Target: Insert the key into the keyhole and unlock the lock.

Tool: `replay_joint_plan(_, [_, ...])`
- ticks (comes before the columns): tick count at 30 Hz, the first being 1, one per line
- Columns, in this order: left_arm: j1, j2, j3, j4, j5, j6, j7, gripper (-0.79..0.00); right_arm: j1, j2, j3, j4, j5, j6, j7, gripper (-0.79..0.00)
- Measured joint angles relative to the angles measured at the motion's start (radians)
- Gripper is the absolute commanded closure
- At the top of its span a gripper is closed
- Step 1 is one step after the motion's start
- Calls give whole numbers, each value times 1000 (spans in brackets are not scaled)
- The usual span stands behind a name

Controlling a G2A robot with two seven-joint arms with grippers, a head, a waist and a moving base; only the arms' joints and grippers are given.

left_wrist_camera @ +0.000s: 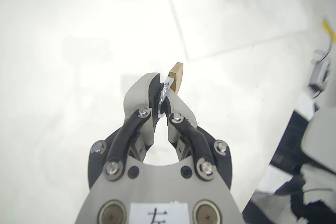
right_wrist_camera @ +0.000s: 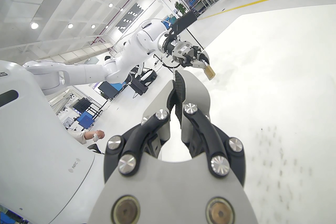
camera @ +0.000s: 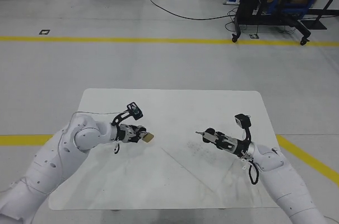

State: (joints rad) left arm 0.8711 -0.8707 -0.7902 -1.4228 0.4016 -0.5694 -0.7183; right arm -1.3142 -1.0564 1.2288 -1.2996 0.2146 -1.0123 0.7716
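On the left, the left gripper point(left_wrist_camera: 164, 93) is clamped on the silver shackle point(left_wrist_camera: 164, 89) of a small brass padlock point(left_wrist_camera: 176, 78) and holds it up off the white tabletop point(camera: 175, 185). The brass body sticks out past the fingertips, toward the robot's right side. The lock's long axis runs roughly across the tabletop from the shackle to the free end, which faces the other arm. The keyhole itself is too small to make out. A stretch of bare tabletop lies between the two arms. On the right, the right gripper point(right_wrist_camera: 176, 88) has its ribbed pads pressed together. In the top view a slim metal tip, judged to be the key point(camera: 199, 133), juts from them toward the padlock. The key and the lock are well apart and the key stands higher, but from above they are roughly in line. The insertion will probably depend on keeping the key's shaft lined up with the lock's long axis as the gap closes. The right arm carries the key, so it is the natural one to make the approach.
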Motion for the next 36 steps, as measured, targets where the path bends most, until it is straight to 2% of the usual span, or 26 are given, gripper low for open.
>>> replay_joint_plan(3, [60, -10, -21, 37, -155, -103, 193, 0, 0, 0, 0, 0, 0, 0, 0, 0])
replay_joint_plan(6, [99, -24, -21, 67, -257, -212, 335, 0, 0, 0, 0, 0, 0, 0, 0, 0])
replay_joint_plan(13, [108, -28, -17, 61, -230, -229, 354, 0, -3, -1, -4, -5, 2, 7, -7, 0])
replay_joint_plan(18, [166, -49, -7, 78, -481, -332, 464, 0, 19, -24, -62, -33, -10, 38, -114, 0])
replay_joint_plan(20, [169, -58, 12, 101, -599, -348, 434, 0, 37, -36, -94, -33, -20, 41, -151, 0])
replay_joint_plan(23, [159, -71, 46, 116, -822, -313, 328, 0, 70, -56, -146, -25, -27, 36, -208, 0])
replay_joint_plan(25, [146, -77, 57, 125, -966, -278, 236, 0, 93, -69, -177, -14, -30, 36, -240, 0])
replay_joint_plan(27, [120, -78, 53, 140, -1039, -272, 141, 0, 111, -81, -204, -8, -23, 35, -276, 0])
replay_joint_plan(29, [114, -78, 51, 143, -1028, -277, 87, 0, 119, -88, -215, -6, -6, 30, -302, 0])
replay_joint_plan(33, [118, -78, 53, 139, -1013, -275, 124, 0, 118, -88, -215, -6, -4, 29, -302, 0])
replay_joint_plan(35, [122, -80, 56, 126, -1007, -235, 124, 0, 118, -88, -215, -6, -4, 29, -302, 0])
replay_joint_plan(36, [119, -80, 55, 116, -990, -172, 130, 0, 118, -88, -215, -7, -4, 30, -302, 0])
